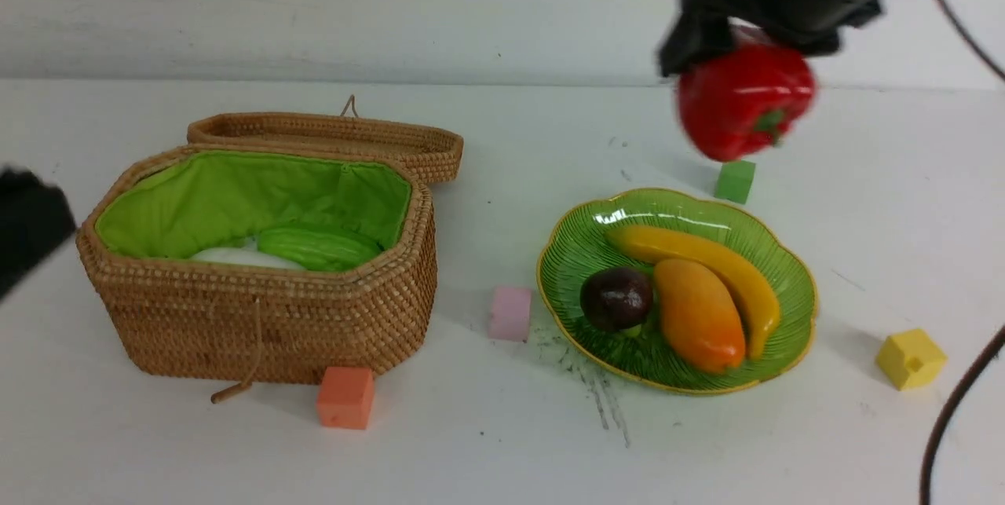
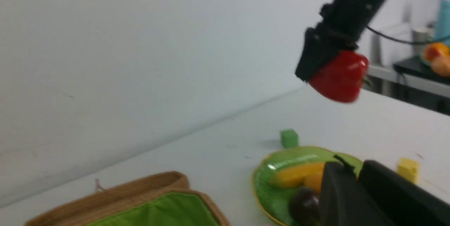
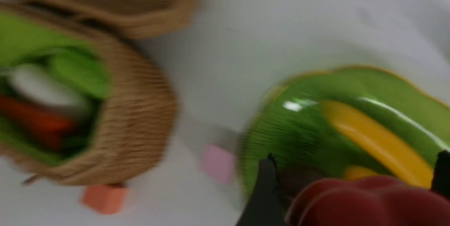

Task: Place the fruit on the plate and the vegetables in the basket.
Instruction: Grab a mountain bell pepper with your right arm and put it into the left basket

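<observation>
My right gripper (image 1: 746, 57) is shut on the red bell pepper (image 1: 742, 108) and holds it in the air above the far rim of the green plate (image 1: 581, 254). On the plate lie the banana (image 1: 707, 261), the mangosteen (image 1: 616, 298) and the mango (image 1: 699, 315). The open wicker basket (image 1: 259, 316) at the left holds the cucumber (image 1: 318, 246) and the white radish (image 1: 243, 256). The right wrist view also shows the carrot (image 3: 38, 122) inside it. My left gripper (image 2: 353, 166) is shut and empty, off at the table's left.
The basket's lid (image 1: 330, 136) lies open behind it. Foam cubes sit around: green (image 1: 735, 181) behind the plate, pink (image 1: 510, 313) between basket and plate, orange (image 1: 345, 397) in front of the basket, yellow (image 1: 911, 358) at the right. A cable (image 1: 954, 411) hangs at the far right.
</observation>
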You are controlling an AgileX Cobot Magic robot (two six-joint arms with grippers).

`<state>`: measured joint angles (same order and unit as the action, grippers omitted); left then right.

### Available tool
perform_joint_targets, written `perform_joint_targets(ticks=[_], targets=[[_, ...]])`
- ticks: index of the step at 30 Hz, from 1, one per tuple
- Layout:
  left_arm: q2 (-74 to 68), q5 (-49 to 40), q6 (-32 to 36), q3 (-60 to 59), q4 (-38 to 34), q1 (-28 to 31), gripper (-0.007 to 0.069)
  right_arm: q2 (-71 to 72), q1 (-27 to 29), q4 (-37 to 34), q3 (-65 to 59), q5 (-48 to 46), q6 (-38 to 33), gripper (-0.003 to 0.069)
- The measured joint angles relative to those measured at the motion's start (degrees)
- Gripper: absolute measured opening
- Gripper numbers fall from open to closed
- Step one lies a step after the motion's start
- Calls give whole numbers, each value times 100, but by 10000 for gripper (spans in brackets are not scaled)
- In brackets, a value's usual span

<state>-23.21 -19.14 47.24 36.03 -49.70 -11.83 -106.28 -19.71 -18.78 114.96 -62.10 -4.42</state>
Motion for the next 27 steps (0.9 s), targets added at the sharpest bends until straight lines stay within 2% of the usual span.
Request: perform_joint_targets(ticks=[1, 2, 3, 9, 16, 27], targets=[[0, 348, -185, 0, 74, 0, 71, -40, -392, -218, 0, 306, -219, 559], [0, 391, -206, 0, 74, 0, 71, -40, -392, -218, 0, 306, -219, 559], [0, 705, -318, 0, 125, 0, 71, -156, -850, -443, 0, 761, -476, 559], [0, 945, -360, -12, 356, 0, 71, -810, -1818, -756, 0, 2431, -1297, 559], [0, 950, -360, -283, 398, 0, 71, -1412, -2304, -1036, -5, 3725, -2116, 559], [0, 897, -377, -632, 402, 0, 71, -1533, -2385, -1135, -5, 4416, -2246, 559]])
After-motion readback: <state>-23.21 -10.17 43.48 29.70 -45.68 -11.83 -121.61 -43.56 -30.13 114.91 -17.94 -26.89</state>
